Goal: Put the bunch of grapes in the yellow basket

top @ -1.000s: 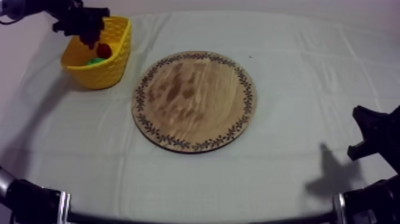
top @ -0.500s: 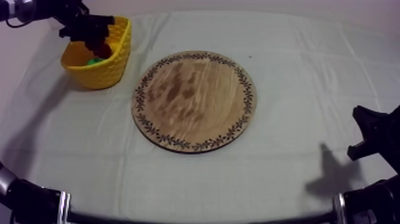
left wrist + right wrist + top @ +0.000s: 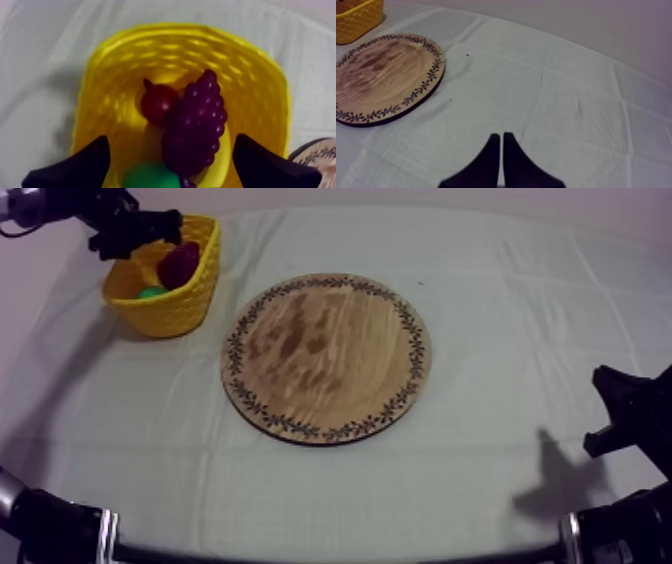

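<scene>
The purple bunch of grapes (image 3: 195, 125) lies inside the yellow basket (image 3: 260, 85), leaning on a small red fruit (image 3: 159, 102), with a green fruit (image 3: 149, 176) beside them. My left gripper (image 3: 170, 147) hovers open above the basket, its fingers (image 3: 75, 167) wide apart and touching nothing. In the top view the left gripper (image 3: 135, 228) is over the far rim of the basket (image 3: 190, 303), with the grapes (image 3: 180, 263) in it. The round wooden board (image 3: 326, 356) is bare. My right gripper (image 3: 501, 142) is shut on nothing, low at the table's right (image 3: 625, 413).
The board (image 3: 381, 75) lies in the middle of the cloth, with the basket (image 3: 356, 20) beyond its far left side. Open cloth stretches between the board and my right gripper.
My left gripper dipped into the basket, let go of the grapes and now hovers open above them. The grapes now rest in the basket. The right arm has not moved.
</scene>
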